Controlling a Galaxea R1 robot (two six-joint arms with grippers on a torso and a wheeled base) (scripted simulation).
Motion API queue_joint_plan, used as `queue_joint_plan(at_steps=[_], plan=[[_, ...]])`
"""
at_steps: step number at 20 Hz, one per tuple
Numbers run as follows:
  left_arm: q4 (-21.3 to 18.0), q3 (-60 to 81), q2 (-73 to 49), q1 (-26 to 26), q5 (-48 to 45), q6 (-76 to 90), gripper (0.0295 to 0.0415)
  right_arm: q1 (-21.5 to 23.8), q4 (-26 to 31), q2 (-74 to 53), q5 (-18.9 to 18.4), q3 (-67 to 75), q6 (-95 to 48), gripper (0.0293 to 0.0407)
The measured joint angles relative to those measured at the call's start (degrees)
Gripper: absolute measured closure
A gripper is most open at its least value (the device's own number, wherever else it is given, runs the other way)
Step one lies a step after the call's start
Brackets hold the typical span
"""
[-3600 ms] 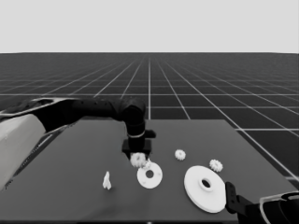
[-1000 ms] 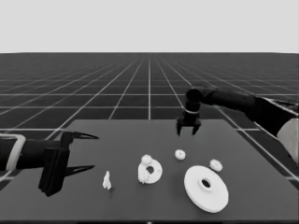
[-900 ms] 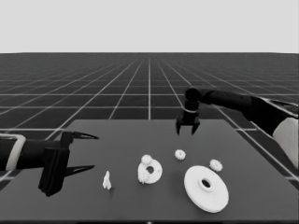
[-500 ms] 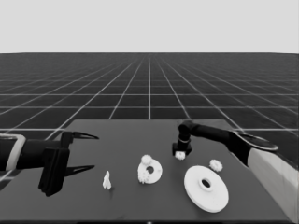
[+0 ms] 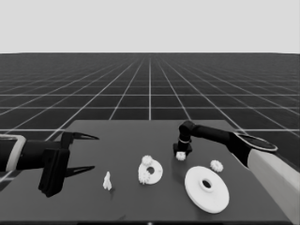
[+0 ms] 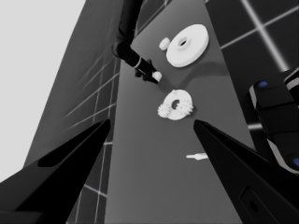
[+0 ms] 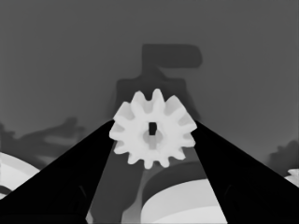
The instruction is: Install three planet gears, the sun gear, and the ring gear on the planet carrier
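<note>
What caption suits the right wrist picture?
Right gripper with its fingers closed on a small toothed gear above the table.

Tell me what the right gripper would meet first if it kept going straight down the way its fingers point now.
The right gripper points down with a gear between its fingers, so that gear would probably meet the bare table first; depth is unclear.

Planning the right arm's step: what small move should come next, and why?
Probably move the gear toward the smaller round part. It is held between the right gripper's fingers above the table, while the smaller round part already carries two gears, so this one likely goes there.
</note>
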Motion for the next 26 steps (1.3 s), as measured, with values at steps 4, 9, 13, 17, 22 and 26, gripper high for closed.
queue_joint_plan(at_steps=[4,9,13,17,22,26], plan=[[0.00,0.00,0.00,0.00,0.00,0.00,0.0326,5.02,3.88,-5.14,-6.85,12.44,5.99,0.0388],[0.00,0.00,0.00,0.00,0.00,0.00,0.0326,19.12,13.64,-5.49,-13.57,13.29,6.23,0.0388],[0.00,0.00,0.00,0.00,0.00,0.00,0.0326,19.80,14.27,-5.17,-14.01,12.52,5.83,0.0388],[0.00,0.00,0.00,0.00,0.00,0.00,0.0326,20.19,14.97,1.86,-13.38,32.80,32.99,0.0388],[0.00,0.00,0.00,0.00,0.00,0.00,0.0326,20.35,15.09,3.95,-13.30,33.24,35.60,0.0388],[0.00,0.00,0.00,0.00,0.00,0.00,0.0326,2.90,-2.22,4.83,-10.18,29.86,33.57,0.0388]])
